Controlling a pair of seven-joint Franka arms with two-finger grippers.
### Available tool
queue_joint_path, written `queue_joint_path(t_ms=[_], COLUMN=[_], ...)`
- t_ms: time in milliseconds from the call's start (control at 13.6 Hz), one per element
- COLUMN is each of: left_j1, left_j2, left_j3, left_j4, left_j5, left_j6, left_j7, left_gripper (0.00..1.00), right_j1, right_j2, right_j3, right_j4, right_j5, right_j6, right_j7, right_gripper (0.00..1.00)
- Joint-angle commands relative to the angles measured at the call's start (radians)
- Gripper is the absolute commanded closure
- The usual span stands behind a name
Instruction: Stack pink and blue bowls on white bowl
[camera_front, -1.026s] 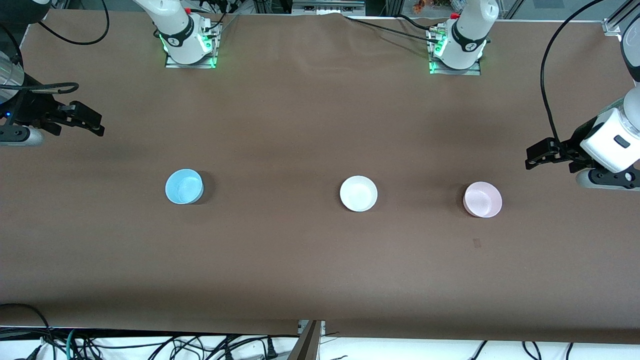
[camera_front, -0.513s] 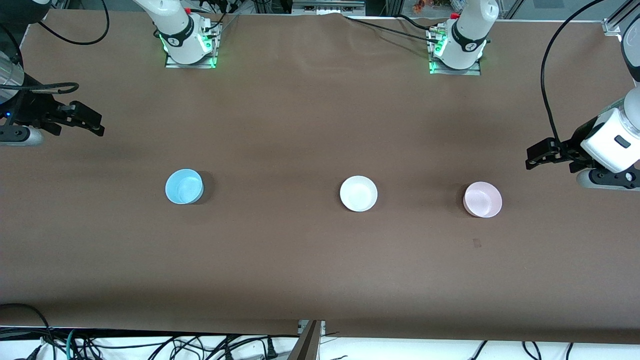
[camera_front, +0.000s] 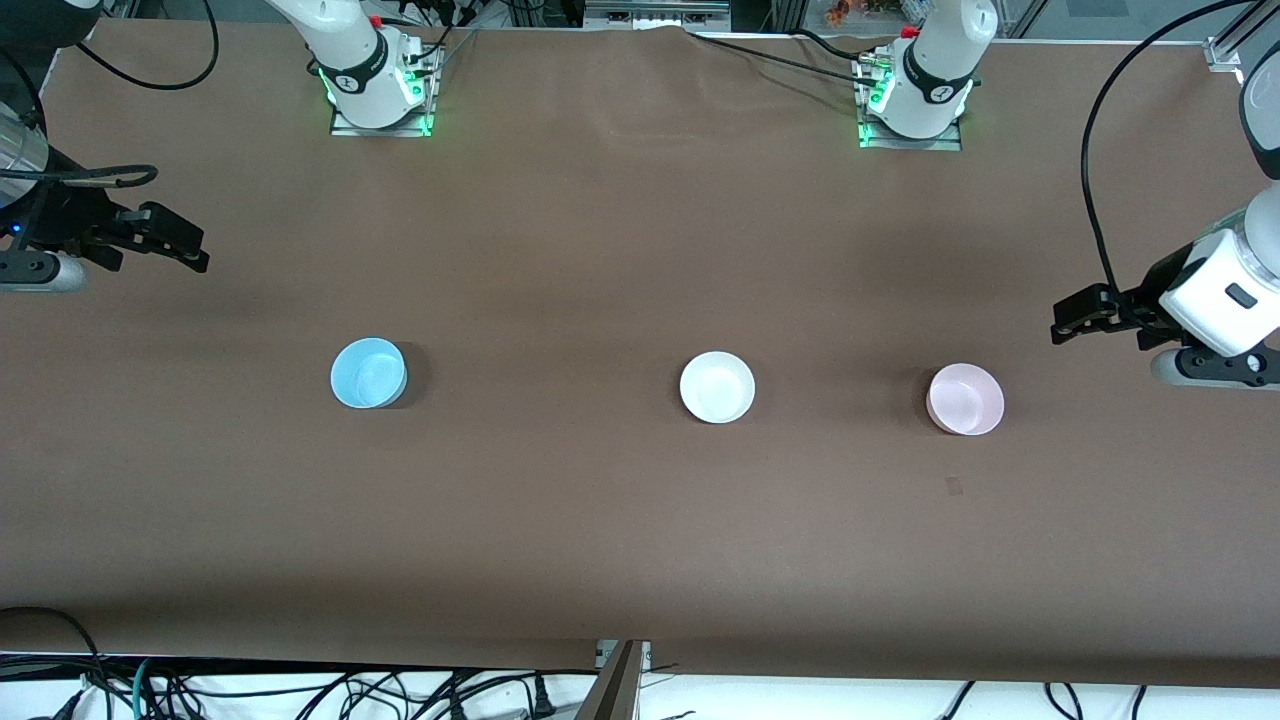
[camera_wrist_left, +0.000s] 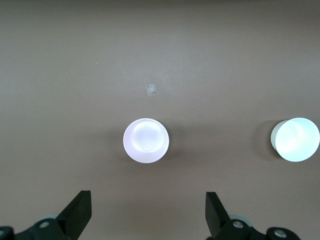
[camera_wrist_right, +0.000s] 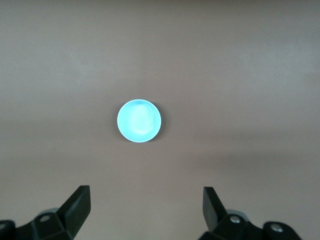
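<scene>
Three bowls stand upright in a row across the brown table (camera_front: 640, 250). The blue bowl (camera_front: 368, 373) (camera_wrist_right: 139, 121) is toward the right arm's end, the white bowl (camera_front: 717, 387) (camera_wrist_left: 295, 139) is in the middle, and the pink bowl (camera_front: 965, 399) (camera_wrist_left: 146, 140) is toward the left arm's end. My left gripper (camera_front: 1062, 320) (camera_wrist_left: 147, 202) hangs open and empty over the table at its end, short of the pink bowl. My right gripper (camera_front: 195, 248) (camera_wrist_right: 146, 197) hangs open and empty over the table at its own end, well apart from the blue bowl.
Both arm bases (camera_front: 378, 90) (camera_front: 912, 100) stand at the table's back edge. A small pale mark (camera_front: 954, 486) (camera_wrist_left: 151, 89) lies on the cloth, nearer to the front camera than the pink bowl. Cables (camera_front: 300, 690) hang below the front edge.
The left arm's wrist has shifted slightly at the table's end. The bowls and the right arm have not moved.
</scene>
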Motion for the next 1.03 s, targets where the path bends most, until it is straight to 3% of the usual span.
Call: queue_joint_path(t_ms=[0,953], left_j1=[0.013,0.084], left_j2=[0.01,0.136], left_j3=[0.002,0.002], left_j4=[-0.008,-0.068], left_j5=[-0.024,-0.017], left_j6=[0.025,0.205], left_j7=[0.029,0.032], left_gripper=[0.0,0.0], right_j1=[-0.001,-0.003], right_j2=[-0.005,-0.005], right_j3=[0.001,-0.007], right_j4=[0.005,0.005], right_j5=[0.014,0.012], right_j6=[-0.013,-0.022], right_j7=[0.001,0.001], right_gripper=[0.01,0.01])
